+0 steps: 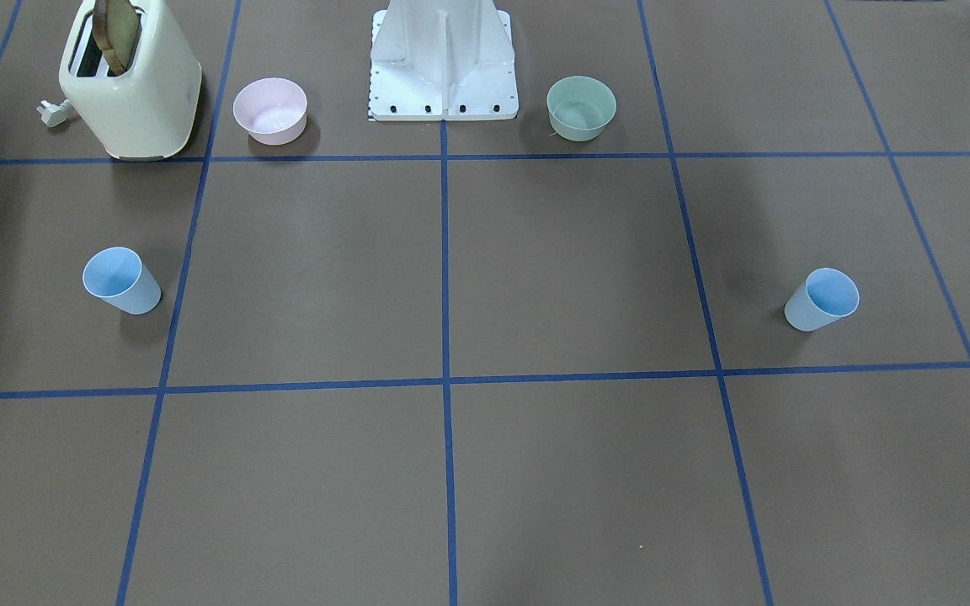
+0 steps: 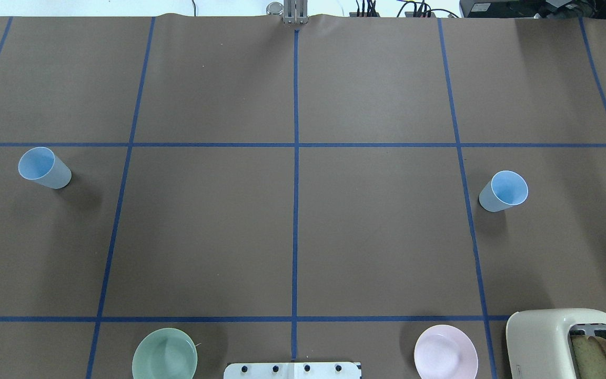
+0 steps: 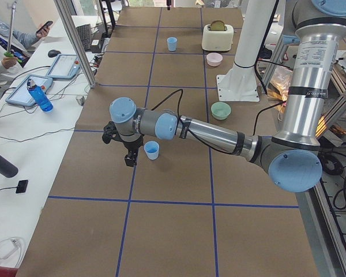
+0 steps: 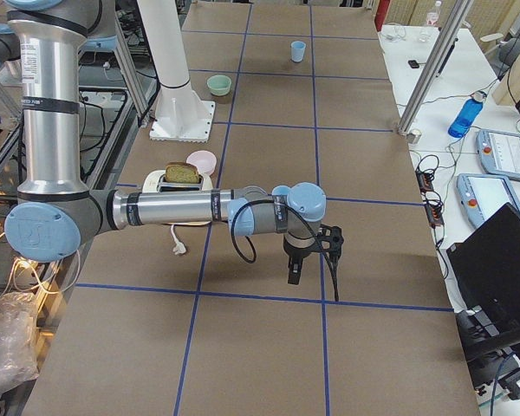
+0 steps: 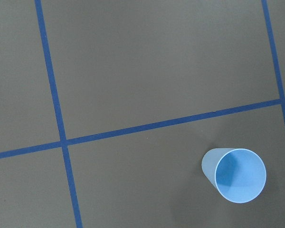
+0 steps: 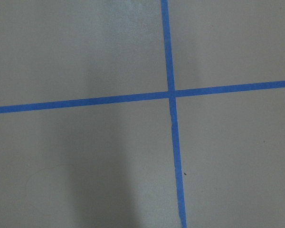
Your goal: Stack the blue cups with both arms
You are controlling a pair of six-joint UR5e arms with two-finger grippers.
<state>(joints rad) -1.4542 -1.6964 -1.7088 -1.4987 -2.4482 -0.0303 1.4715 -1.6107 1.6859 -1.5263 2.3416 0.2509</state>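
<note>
Left gripper (image 3: 126, 151) is held high above and to the side of one smooth, tapered, apparently plastic blue cup (image 3: 151, 150); its twin (image 3: 172, 44) is set well apart. Finger spacing on it and right gripper (image 4: 305, 260) is fully open.

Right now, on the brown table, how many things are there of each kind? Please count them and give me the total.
Cups: 2 (left blue cup, right blue cup)
Bowls: 2 (pink bowl, green bowl)
Toasters: 1 (toaster)
Bread: 1 (bread slice in the toaster)
Total: 6
</note>
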